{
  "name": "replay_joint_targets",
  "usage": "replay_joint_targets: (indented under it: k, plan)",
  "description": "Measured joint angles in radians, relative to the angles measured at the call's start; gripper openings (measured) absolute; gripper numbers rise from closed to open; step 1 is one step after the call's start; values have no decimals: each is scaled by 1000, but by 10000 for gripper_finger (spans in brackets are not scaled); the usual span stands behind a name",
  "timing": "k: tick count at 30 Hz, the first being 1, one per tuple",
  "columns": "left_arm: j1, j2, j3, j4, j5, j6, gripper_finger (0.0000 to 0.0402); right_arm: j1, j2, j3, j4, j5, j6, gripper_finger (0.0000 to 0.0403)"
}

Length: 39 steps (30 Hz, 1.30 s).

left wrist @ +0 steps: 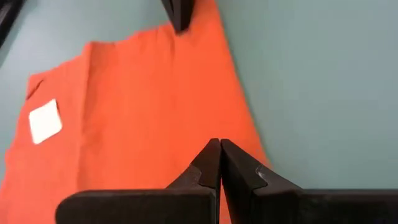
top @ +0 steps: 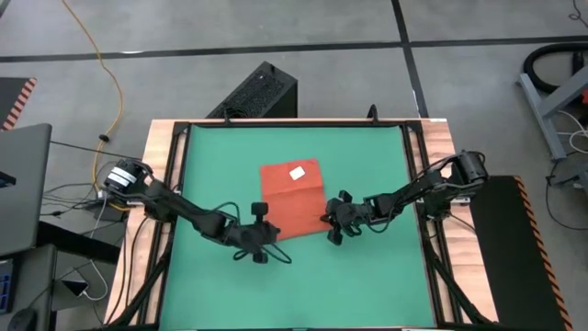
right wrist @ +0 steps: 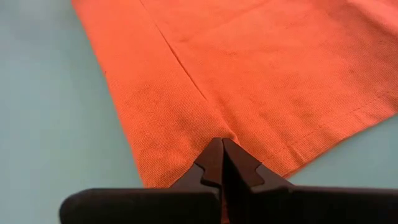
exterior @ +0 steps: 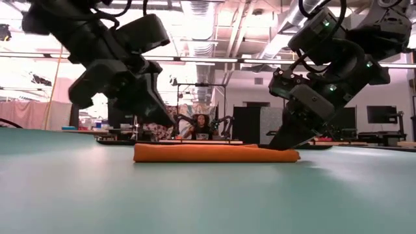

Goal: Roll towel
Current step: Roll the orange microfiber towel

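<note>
While the big green mat covered most of the counter, the orange-red towel lay flat near the middle of it. The towel was much smaller than the mat. It was folded, and a crease ran across it.

Both dark arms reached in toward the near edge of the towel, one from each side. The left arm came from the left side of the counter, and the right arm came from the right side.

The left pincer was squeezed shut, with its tips above the towel's near left corner. It did not have hold of any cloth. The right pincer was clenched on the edge of the towel at the near right corner, where the cloth puckered a little.

A small white tag sat on top of the towel, near its far edge.
</note>
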Motion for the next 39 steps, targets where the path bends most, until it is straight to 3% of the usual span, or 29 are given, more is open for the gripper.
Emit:
replay_joint_targets:
  k: [4,7,26,34,39]
  plan:
    - [2,18,-105,223,8,-23,0,0,0,0,9,-1,0,24]
    - [3,19,-146,287,12,-45,0,0,0,-1,19,-1,-1,24]
    - [0,113,-173,337,25,-116,0,6,-6,-4,83,0,-6,24]
    - [-1,112,-173,255,31,-167,0,103,-199,0,99,116,-269,24]
    - [0,112,-173,228,38,-177,0,170,-268,2,75,112,-481,39]
